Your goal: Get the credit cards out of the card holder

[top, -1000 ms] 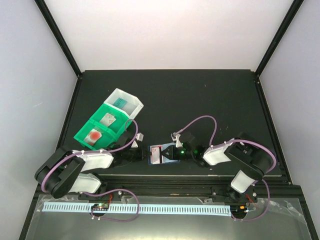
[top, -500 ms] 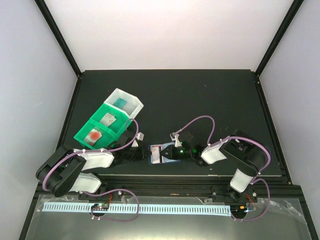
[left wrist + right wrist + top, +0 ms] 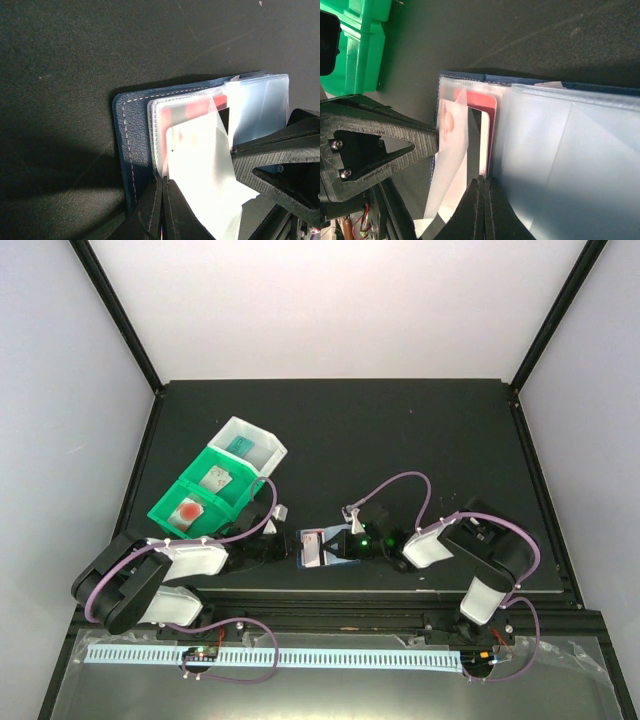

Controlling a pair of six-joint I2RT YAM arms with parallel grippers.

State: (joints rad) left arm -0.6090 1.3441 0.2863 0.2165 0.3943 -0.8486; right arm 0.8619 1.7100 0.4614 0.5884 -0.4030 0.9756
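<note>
Edging toward the left tool [image 3: 162, 185] since a second ago, right tool [image 3: 480, 182] clenches on the red card [image 3: 490, 140], ready to pull; left tool clamps the pale card.

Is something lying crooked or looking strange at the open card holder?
A pale card sticks out of the card holder at a tilt, while the red card sits straight in its pocket.

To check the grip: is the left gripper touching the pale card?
Touching. The left wrist view shows the left gripper closed on an edge of the pale card, right beside the card holder.
</note>
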